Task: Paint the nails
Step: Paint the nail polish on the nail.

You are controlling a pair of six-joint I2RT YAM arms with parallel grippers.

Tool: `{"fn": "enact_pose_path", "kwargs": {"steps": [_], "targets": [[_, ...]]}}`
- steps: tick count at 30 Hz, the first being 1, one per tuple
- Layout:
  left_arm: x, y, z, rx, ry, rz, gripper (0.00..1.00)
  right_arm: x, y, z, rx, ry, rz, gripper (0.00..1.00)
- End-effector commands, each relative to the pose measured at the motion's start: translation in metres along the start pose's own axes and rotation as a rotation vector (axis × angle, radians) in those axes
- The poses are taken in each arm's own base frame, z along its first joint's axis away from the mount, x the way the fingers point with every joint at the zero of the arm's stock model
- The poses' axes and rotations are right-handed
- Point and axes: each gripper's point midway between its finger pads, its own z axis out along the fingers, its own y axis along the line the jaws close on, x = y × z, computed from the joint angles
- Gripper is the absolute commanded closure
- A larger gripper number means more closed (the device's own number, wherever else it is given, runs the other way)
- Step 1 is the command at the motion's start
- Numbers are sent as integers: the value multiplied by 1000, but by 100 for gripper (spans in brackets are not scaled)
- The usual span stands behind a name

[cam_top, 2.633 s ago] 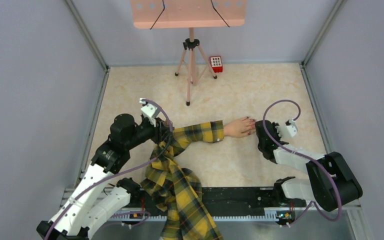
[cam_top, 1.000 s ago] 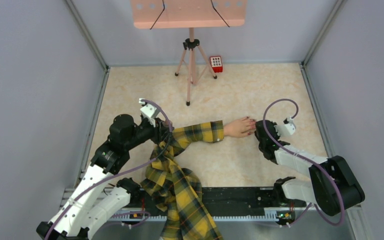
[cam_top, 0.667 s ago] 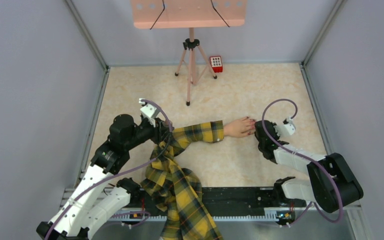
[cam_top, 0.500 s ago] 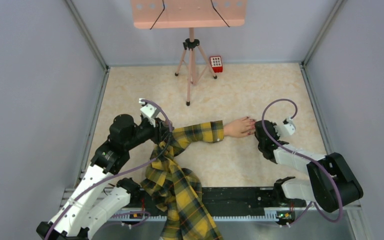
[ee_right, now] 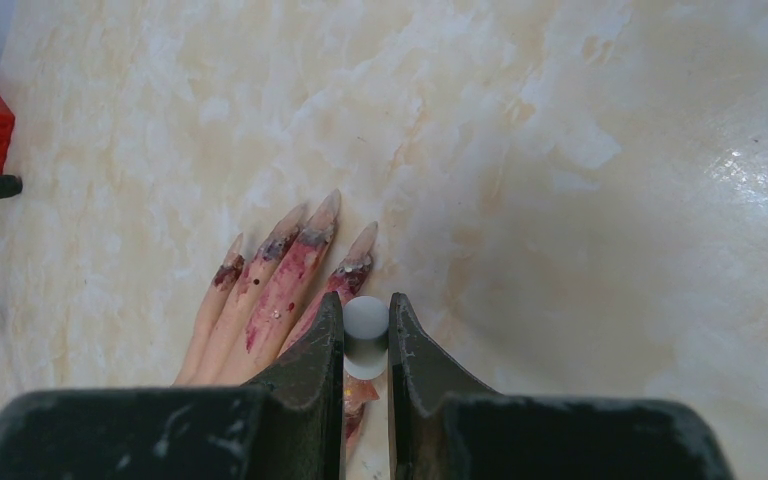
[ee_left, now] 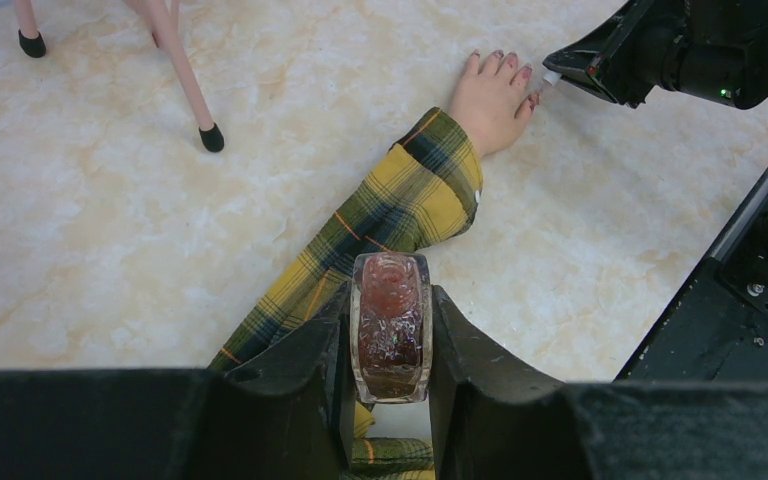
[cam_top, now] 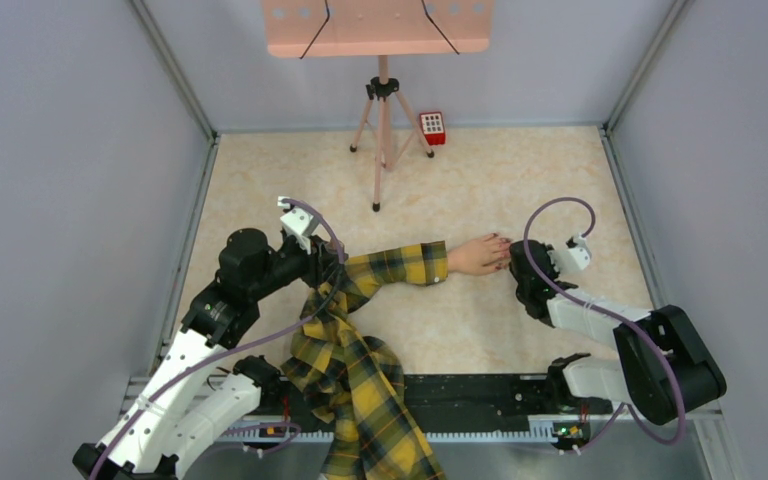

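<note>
The pale mannequin hand [cam_top: 478,255] lies flat on the table, its plaid sleeve [cam_top: 400,265] running left. Its nails [ee_right: 305,235] and fingers are smeared dark red with glitter. The nails [ee_left: 510,68] also show in the left wrist view. My right gripper [ee_right: 365,305] is shut on a grey-white brush cap [ee_right: 365,335] just over the nearest fingertips. In the top view the right gripper [cam_top: 516,268] sits against the fingertips. My left gripper [ee_left: 390,295] is shut on a clear bottle of red glitter polish [ee_left: 390,325], above the sleeve's elbow. The brush bristles are hidden.
A pink tripod stand [cam_top: 382,110] and a small red keypad box [cam_top: 432,127] are at the back. The rest of the plaid shirt [cam_top: 360,400] drapes over the black rail [cam_top: 480,390] at the near edge. Grey walls close in both sides.
Since the oldest frame the right gripper has edged slightly toward the fingertips. Over the last second nothing has visibly moved.
</note>
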Motion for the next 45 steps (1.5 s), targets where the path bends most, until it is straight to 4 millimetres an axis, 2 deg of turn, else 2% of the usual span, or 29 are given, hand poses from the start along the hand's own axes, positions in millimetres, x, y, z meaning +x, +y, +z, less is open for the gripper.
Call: {"fn": "enact_pose_path", "kwargs": {"steps": [1,16,33,45], "targets": [[-22,-1,-4,-4,-70,23,100,-13,31,-2,-60,-40,49,100],[-22,-1,-4,-2,-71,22,100,-20,28,-5,-56,-69,56,100],[-22,0,-4,-7,-70,23,100,-15,30,0,-63,-62,57,100],[-22,0,-4,-8,-69,23,100,-16,22,3,-31,-82,42,100]]}}
